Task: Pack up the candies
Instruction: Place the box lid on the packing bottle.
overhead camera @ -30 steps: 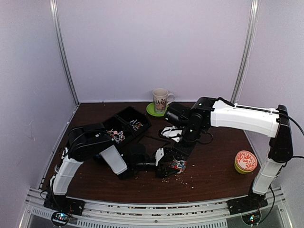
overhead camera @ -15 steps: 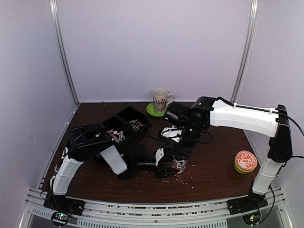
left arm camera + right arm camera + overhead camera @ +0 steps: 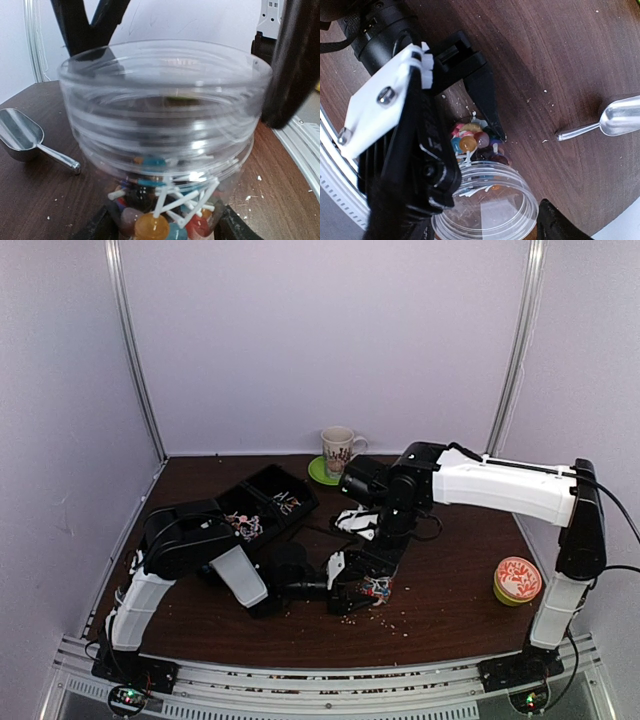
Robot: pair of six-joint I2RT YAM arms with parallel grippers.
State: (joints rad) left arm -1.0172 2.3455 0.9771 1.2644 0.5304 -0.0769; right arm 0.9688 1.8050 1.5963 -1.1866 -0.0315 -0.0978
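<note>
A clear plastic jar [image 3: 368, 588] stands upright near the table's front, its threaded mouth [image 3: 520, 185] turned towards my right wrist camera. The candies [image 3: 165, 215] are round coloured lollipops on white sticks, piled in the jar's closed end [image 3: 470, 142]. My left gripper [image 3: 162, 227] comes in from the left and is shut on that closed end, one finger on each side. From above, my right gripper [image 3: 497, 210] straddles the mouth, with a finger [image 3: 295, 60] against the rim. More candies sit in the black tray [image 3: 262, 505].
A metal scoop [image 3: 610, 120] lies on the table just beyond the jar. A mug on a green coaster [image 3: 338, 450] stands at the back. The round orange tin [image 3: 517, 580] sits at the right. Pale crumbs [image 3: 385, 618] dot the wood in front of the jar.
My right arm has shifted slightly to the left over the jar. The left arm and the jar have stayed put.
</note>
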